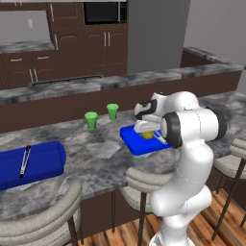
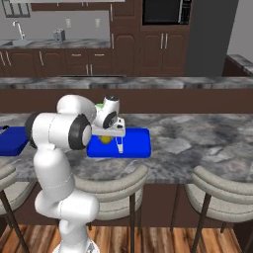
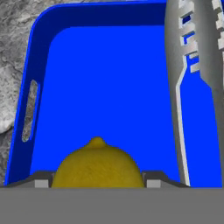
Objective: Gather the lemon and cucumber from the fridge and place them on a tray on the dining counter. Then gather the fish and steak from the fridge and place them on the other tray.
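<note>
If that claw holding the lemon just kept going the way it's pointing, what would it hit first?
Most likely the blue floor of the tray: the gripper, shut on the lemon, points down into it. The grey tongs lie off to one side.

Base views flank arm from behind, facing table, sharing tray; hand view close, down into tray.
</note>
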